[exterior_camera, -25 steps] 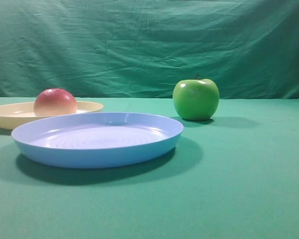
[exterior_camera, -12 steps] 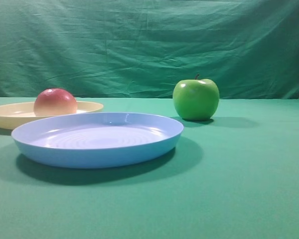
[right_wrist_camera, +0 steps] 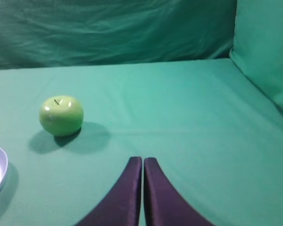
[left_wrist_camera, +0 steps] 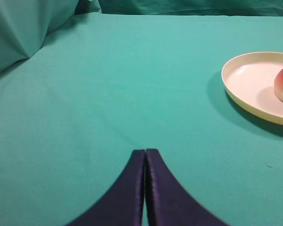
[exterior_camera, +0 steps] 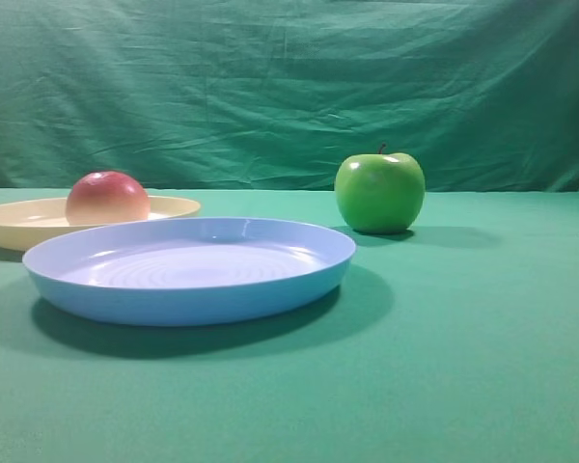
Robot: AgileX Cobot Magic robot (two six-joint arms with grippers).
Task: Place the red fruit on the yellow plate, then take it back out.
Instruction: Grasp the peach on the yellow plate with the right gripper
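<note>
Above cloth, left hand (left_wrist_camera: pixel 145 153) closed, empty; right hand (right_wrist_camera: pixel 142 161) likewise.

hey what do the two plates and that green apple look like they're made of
Blue plate: likely plastic, semi-gloss; even colour, moulded concentric rings, soft highlights.
Yellow plate: probably the same sort of plastic, smooth cream surface with a low moulded rim and faint sheen.
Green apple: very shiny with sharp white glints and uniform colour; it may be a plastic or waxy replica, though a polished real apple can't be ruled out.
</note>
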